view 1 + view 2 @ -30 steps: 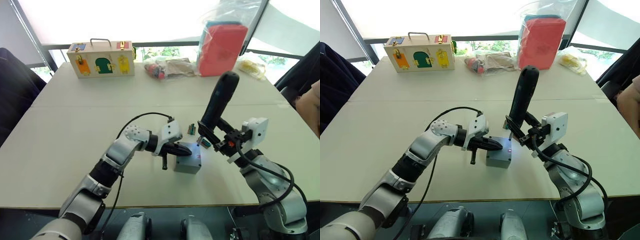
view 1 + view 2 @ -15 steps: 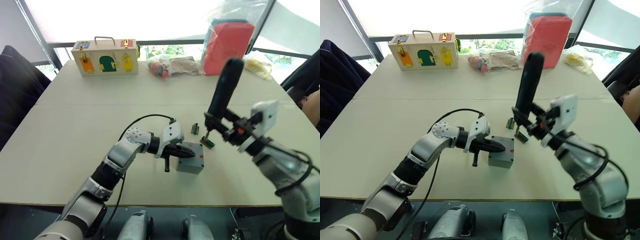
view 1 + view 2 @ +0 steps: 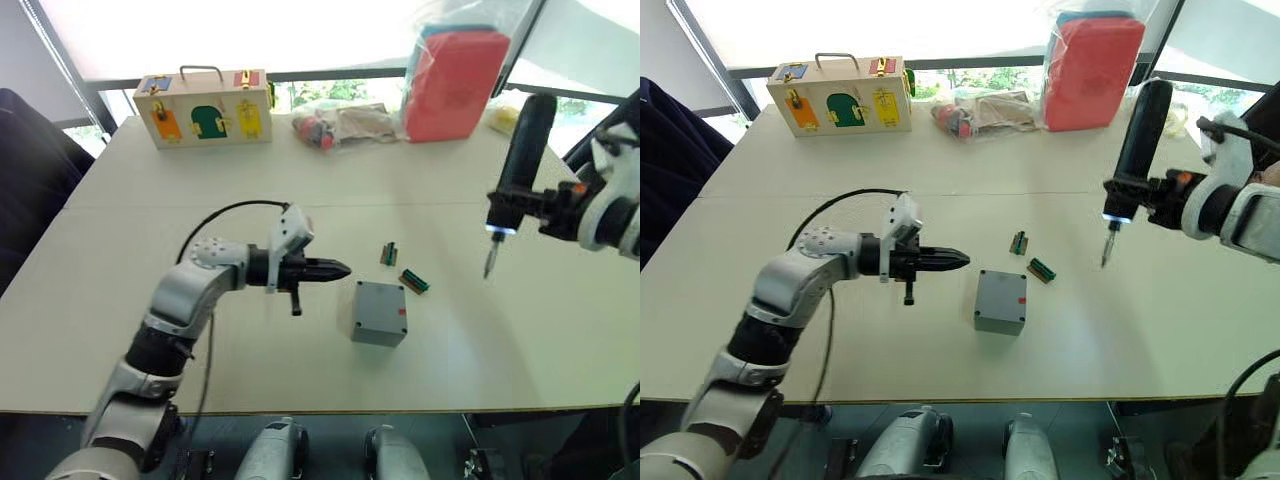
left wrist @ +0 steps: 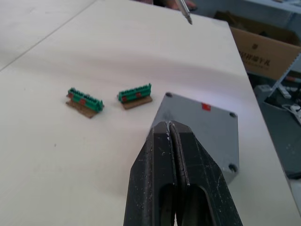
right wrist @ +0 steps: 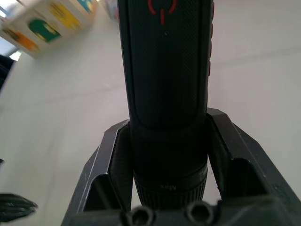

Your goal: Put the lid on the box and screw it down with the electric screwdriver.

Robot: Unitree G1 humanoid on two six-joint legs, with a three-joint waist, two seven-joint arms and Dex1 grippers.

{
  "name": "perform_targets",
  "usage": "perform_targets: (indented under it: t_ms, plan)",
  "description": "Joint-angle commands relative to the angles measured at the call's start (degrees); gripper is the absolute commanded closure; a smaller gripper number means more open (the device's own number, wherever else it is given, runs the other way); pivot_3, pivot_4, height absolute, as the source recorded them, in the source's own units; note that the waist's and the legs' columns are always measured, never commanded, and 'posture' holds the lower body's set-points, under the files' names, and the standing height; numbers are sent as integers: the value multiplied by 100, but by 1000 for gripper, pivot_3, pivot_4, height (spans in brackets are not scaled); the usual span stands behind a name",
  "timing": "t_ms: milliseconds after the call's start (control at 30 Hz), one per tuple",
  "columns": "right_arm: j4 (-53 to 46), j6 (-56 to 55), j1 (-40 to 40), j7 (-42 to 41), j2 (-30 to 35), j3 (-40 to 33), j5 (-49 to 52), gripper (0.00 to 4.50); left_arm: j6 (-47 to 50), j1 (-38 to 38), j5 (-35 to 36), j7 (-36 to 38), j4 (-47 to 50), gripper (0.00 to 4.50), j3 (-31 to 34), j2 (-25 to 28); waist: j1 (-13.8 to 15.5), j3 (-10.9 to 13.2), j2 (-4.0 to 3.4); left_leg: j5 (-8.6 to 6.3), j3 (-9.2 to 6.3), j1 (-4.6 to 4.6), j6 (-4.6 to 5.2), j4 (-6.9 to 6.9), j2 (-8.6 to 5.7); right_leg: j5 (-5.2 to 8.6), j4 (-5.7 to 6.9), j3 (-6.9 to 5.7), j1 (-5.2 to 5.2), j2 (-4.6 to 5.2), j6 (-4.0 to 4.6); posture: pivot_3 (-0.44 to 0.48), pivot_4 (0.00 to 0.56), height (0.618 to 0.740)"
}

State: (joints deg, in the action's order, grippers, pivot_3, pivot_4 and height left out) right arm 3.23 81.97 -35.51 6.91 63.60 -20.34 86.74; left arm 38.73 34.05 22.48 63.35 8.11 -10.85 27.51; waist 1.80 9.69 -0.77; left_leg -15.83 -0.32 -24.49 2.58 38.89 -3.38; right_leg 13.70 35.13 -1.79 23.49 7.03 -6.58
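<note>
Beige tabletop [image 3: 120, 230] ran under a bright window; along its far edge I noted a wooden box with coloured doors [image 3: 205, 107] at 11 o'clock, a clear bag of small parts [image 3: 340, 127] at 12, and a red block in plastic wrap [image 3: 450, 85] at 1 o'clock. My left gripper [image 3: 338, 268] hovered with its fingers [image 4: 176, 155] pressed together, empty, tips aimed toward the box [image 3: 380, 313] and stopping short of it. The box sat at table centre with the lid [image 4: 207, 122] on top, corner screw holes visible. Two green connector strips [image 3: 400, 268] lay just beyond it at 1 o'clock. My right gripper [image 5: 164, 155] was clamped around the electric screwdriver [image 3: 515, 165], held well off at 3 o'clock from the box. Its long axis stood near vertical, bit down, white light at the tip, above the table.
</note>
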Motion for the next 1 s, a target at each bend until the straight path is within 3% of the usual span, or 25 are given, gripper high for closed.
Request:
perform_targets:
  t_ms: [33, 233, 600, 667, 833, 1000]
  plan:
    - [421, 773, -98, -611, 366, 270, -94, 2769, 209, -51, 327, 164, 283, 4500, 266, 370, -26, 28, 2, 0, 0, -1, 0, 0, 0, 0, 0, 0, 0, -1, 0, 0, 150, 740]
    - [1085, 1053, 278, -735, 234, 849, 181, 2769, 360, -515, 458, 307, 653, 4500, 112, 869, -107, 48, -3, -2, 1, -4, 5, 1, 0, -1, -3, 0, 0, -1, -3, 0, 150, 740]
    - [1797, 1053, -148, -982, -2, 1713, -1141, 2769, 450, -609, 671, -78, 626, 4500, 246, 698, -112, 51, -1, -1, 4, -6, 2, 8, 1, -4, 1, 0, 3, -15, -7, 0, 150, 740]
    - [1780, 1053, -221, -1152, -46, 1775, -1401, 1754, 474, -643, 710, -111, 675, 4500, 240, 709, -113, 51, -1, -1, 4, -6, 2, 8, 1, -4, 1, 0, 3, -18, -8, 0, 150, 740]
    - [1622, 1053, -361, -1596, -54, 1901, -1932, 68, 557, -675, 877, -183, 592, 4500, 440, 772, -106, 51, 2, -1, 3, -4, 2, 11, 1, -5, 1, 0, -1, -20, -9, 0, 150, 740]
    - [916, 87, -288, -2577, 288, 1762, -2807, 68, 646, -861, 992, -126, 561, 4500, 606, 1025, -112, 51, -1, -1, 4, -5, 2, 11, 0, -8, 1, -1, 4, -21, -13, 0, 150, 740]
